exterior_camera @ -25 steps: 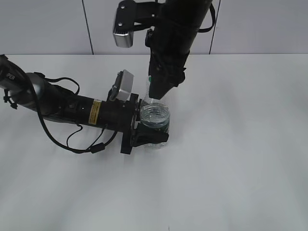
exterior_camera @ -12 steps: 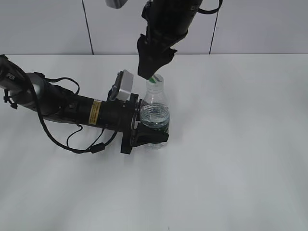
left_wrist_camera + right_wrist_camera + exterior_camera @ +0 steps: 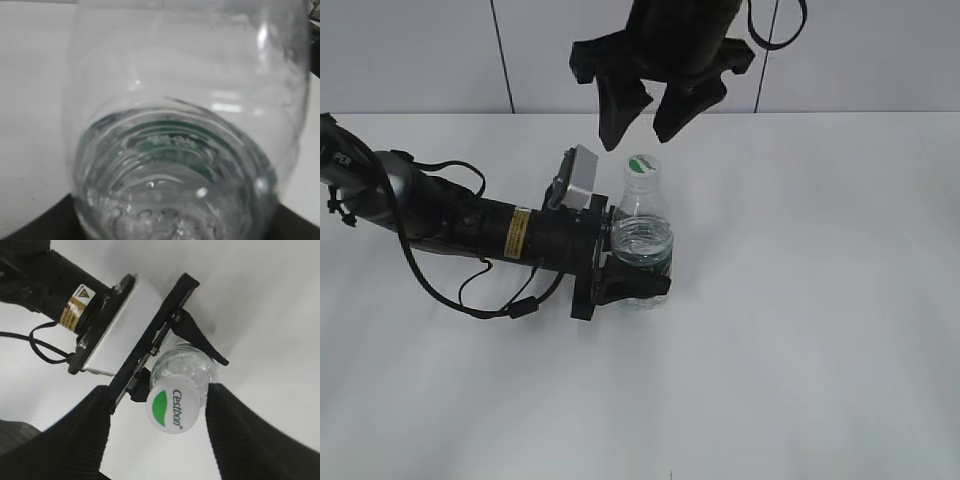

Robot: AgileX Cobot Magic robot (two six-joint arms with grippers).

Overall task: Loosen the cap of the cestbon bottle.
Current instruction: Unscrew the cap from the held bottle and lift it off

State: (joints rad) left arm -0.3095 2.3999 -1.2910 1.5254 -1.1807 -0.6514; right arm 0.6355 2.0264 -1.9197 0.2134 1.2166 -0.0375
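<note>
Cap [image 3: 641,166] sits on the neck of the bottle [image 3: 642,240], white, green leaf mark up; "Cestbon" legible in right wrist view [image 3: 172,409]. Nothing touches it now. Bottle stands upright on the table [image 3: 800,330], left of centre, part full of water.

Left gripper [image 3: 625,285], arm lying low across the table, has its jaws clamped on the bottle's lower body, pinning it. Left wrist view is filled by the clear wall of the bottle [image 3: 185,150]; the fingers themselves show dark at the bottom corners.

Right gripper [image 3: 646,110] hangs above the cap, jaws spread wide, one finger to each side in its wrist view [image 3: 160,440], clear of the cap.

Change: a second ago the right gripper was down over the neck, open around the cap; half a second ago it was lifting; now it is up and open. Bottle and left gripper have not shifted.

Judgement: a twist has likely been delivered and released. Whether the cap is actually loose cannot be told; it looks seated. Either a re-grip for another turn or the task is near done.
</note>
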